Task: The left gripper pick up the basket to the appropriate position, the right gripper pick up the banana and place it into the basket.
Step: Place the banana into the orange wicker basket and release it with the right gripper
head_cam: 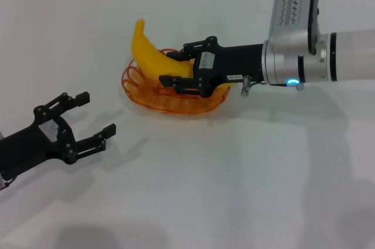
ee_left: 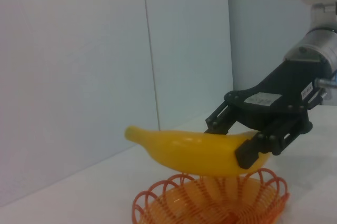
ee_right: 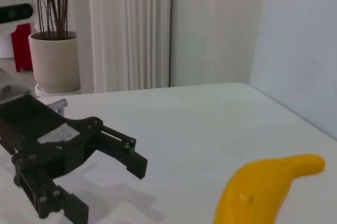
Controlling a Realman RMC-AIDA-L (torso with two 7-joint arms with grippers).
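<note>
The yellow banana [head_cam: 147, 54] is held between the fingers of my right gripper [head_cam: 171, 68], which is shut on its near end. The banana hangs just over the orange wire basket [head_cam: 132, 82], with its far tip pointing up and away. The left wrist view shows the banana [ee_left: 189, 151] level above the basket [ee_left: 158, 195], in the right gripper [ee_left: 231, 140]. My left gripper [head_cam: 97, 114] is open and empty, low on the table to the left of the basket and apart from it. It also shows in the right wrist view [ee_right: 108, 190], beyond the banana [ee_right: 263, 187].
The white table [head_cam: 234, 190] stretches around the basket. A white wall [ee_left: 79, 76] stands behind the table. A potted plant [ee_right: 52, 60] stands beyond the table's left side.
</note>
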